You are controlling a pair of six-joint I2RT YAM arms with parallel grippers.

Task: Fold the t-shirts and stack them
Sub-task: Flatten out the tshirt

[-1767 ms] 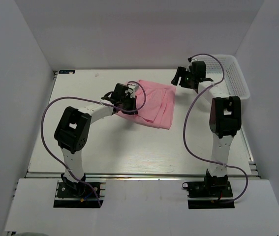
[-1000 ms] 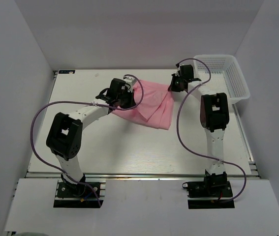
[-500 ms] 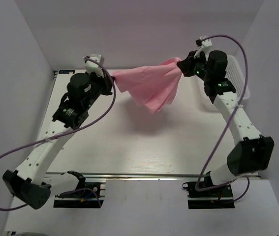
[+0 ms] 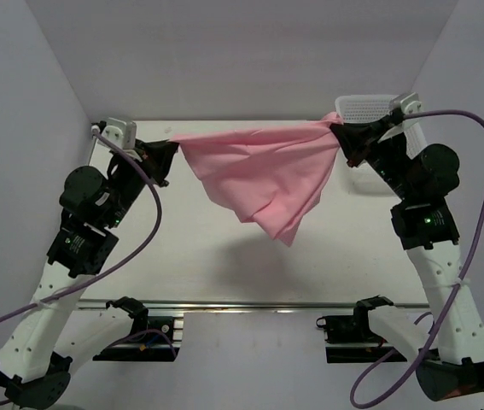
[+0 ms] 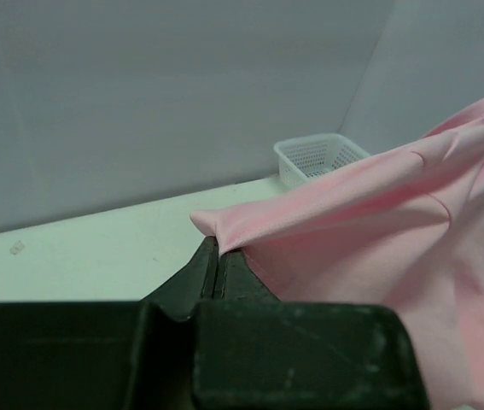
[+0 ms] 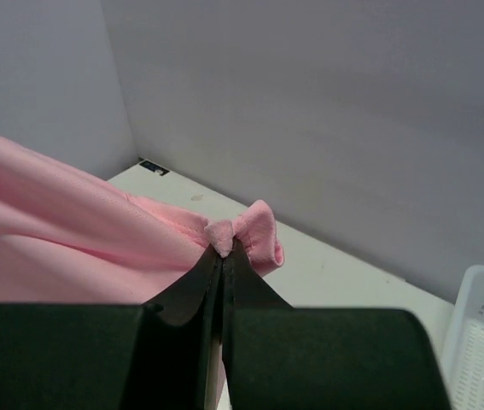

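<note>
Bridging left pincer, right pincer: t-shirt

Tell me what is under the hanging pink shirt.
Beneath the shirt, only the white table and a shadow show. The table patch behind the draped cloth is hidden from the top camera.

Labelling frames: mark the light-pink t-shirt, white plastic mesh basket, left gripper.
light-pink t-shirt [image 4: 259, 171], top view, hanging middle.
white plastic mesh basket [image 5: 314, 158], left wrist view, front wall.
left gripper [image 5: 218, 252], left wrist view, between fingertips.
</note>
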